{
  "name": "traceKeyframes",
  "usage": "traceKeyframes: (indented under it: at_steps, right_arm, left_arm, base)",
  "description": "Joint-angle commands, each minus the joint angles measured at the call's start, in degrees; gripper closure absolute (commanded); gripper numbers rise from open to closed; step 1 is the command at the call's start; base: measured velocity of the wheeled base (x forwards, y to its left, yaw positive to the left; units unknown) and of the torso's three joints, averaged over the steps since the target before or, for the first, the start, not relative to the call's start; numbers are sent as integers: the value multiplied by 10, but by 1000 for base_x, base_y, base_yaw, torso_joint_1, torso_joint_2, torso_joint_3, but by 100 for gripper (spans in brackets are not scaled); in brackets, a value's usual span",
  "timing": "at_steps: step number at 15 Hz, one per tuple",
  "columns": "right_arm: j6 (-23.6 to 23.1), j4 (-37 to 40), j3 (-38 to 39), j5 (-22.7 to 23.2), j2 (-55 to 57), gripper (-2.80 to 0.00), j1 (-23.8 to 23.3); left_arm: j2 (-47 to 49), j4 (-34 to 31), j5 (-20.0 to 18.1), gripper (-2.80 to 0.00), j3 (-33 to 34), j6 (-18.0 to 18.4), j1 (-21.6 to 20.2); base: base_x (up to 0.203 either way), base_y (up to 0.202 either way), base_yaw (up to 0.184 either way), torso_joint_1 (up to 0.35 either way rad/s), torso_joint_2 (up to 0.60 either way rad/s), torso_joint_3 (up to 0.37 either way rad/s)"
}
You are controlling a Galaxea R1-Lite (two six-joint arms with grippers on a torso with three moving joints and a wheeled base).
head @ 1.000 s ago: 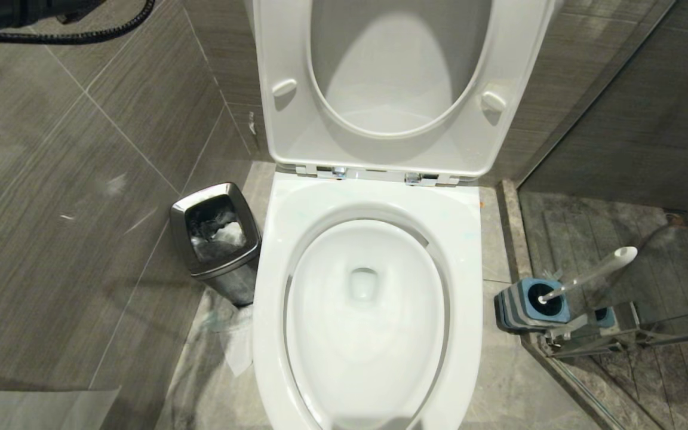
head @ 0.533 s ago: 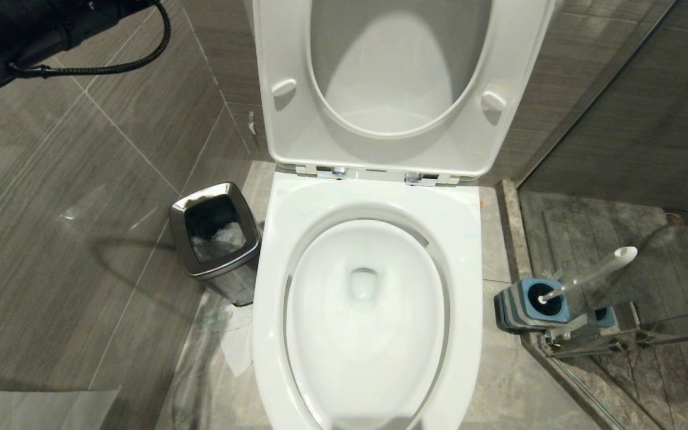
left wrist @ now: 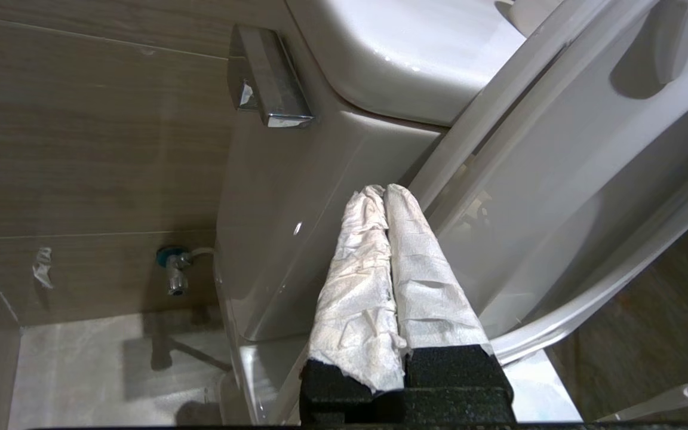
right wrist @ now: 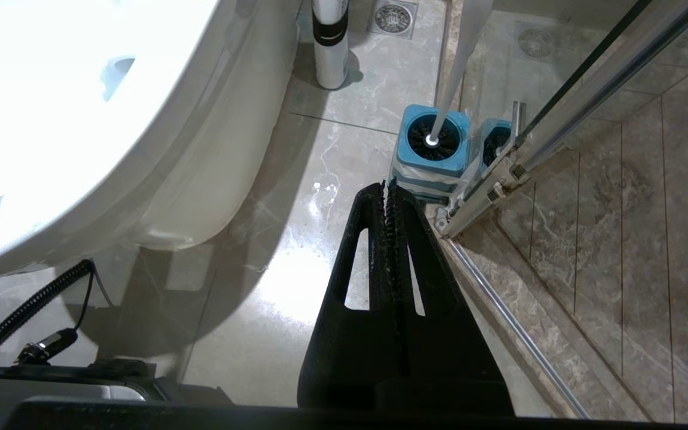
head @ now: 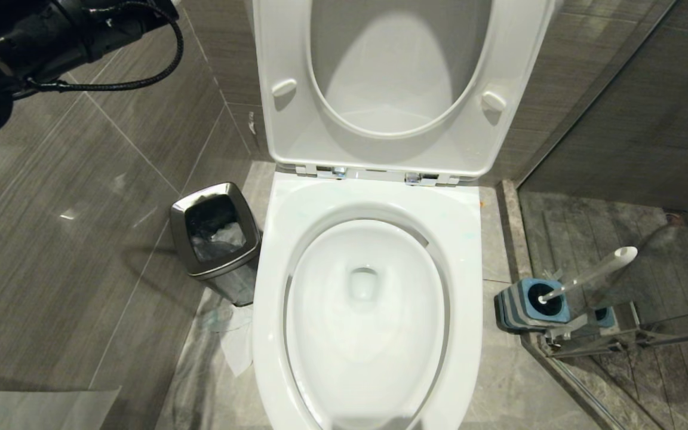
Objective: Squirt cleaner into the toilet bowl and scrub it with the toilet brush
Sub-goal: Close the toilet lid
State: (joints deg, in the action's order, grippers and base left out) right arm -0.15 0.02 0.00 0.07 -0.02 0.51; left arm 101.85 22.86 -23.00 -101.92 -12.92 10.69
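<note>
I see nothing done: my left gripper [left wrist: 384,194] pinched empty beside the raised seat [left wrist: 559,179], brush [head: 589,272] unused in its holder [head: 532,303]; right gripper [right wrist: 387,188] closed empty.

Bin [head: 215,239] left of bowl [head: 368,310], brush [head: 589,275] right

Right hand [right wrist: 387,190] closed, toilet brush [right wrist: 447,89] in holder [right wrist: 432,149] ahead
</note>
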Motion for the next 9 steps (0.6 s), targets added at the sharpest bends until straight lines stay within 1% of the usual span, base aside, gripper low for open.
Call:
traceKeyframes:
  at_steps: [1,4,6,9]
  right_arm:
    - [0,0,1,0,0,0,0]
    - [0,0,1,0,0,0,0]
    - [0,0,1,0,0,0,0]
    - [0,0,0,0,0,0,0]
  left_arm:
    - [27,23,4,0,-16,3,4]
    - [68,45,36,0,-61,11,5]
    - [82,54,39,0,-69,13,9]
    - [100,75,40,0,-69,15,25]
  base:
    - [0,0,0,0,0,0]
    - [0,0,0,0,0,0]
    - [0,0,0,0,0,0]
    - [0,0,0,0,0,0]
